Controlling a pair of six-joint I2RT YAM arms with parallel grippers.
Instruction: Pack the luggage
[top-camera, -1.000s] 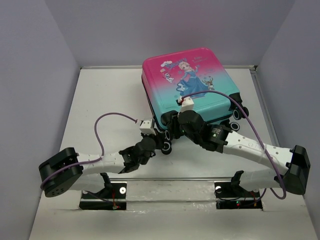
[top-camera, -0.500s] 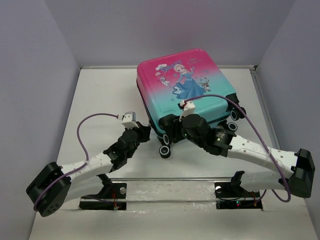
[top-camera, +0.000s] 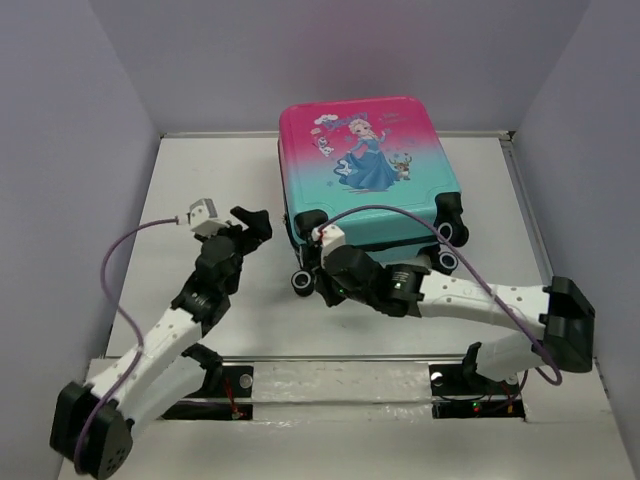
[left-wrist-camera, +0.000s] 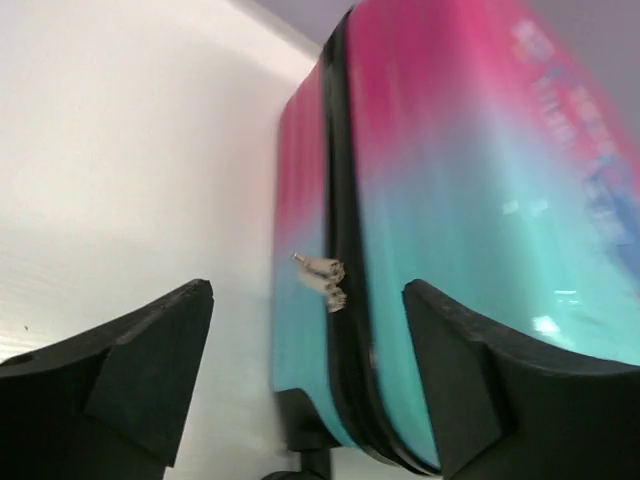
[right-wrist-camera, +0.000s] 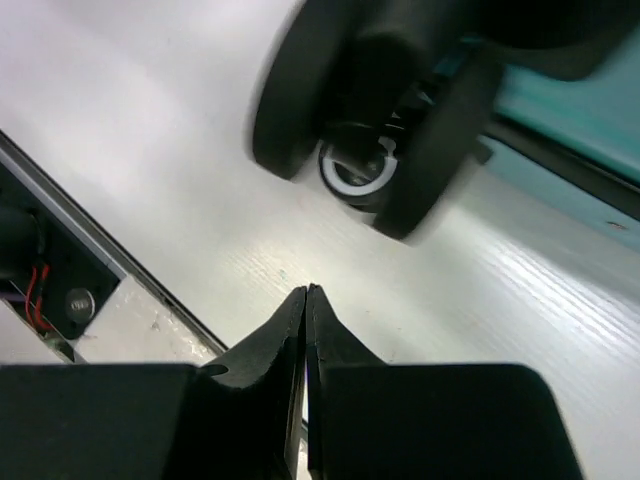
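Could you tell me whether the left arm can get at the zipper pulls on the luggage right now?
Probably yes: the open left gripper faces the zipper pulls on the luggage side seam, with nothing between them.

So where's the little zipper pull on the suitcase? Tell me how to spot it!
Find the luggage, the pink-to-teal case with a princess picture, lying at the far side of the white table. On its side wall facing the left end effector runs a black zip seam. The zipper pulls are the small silvery tabs hanging off that seam, the only shiny bits there.
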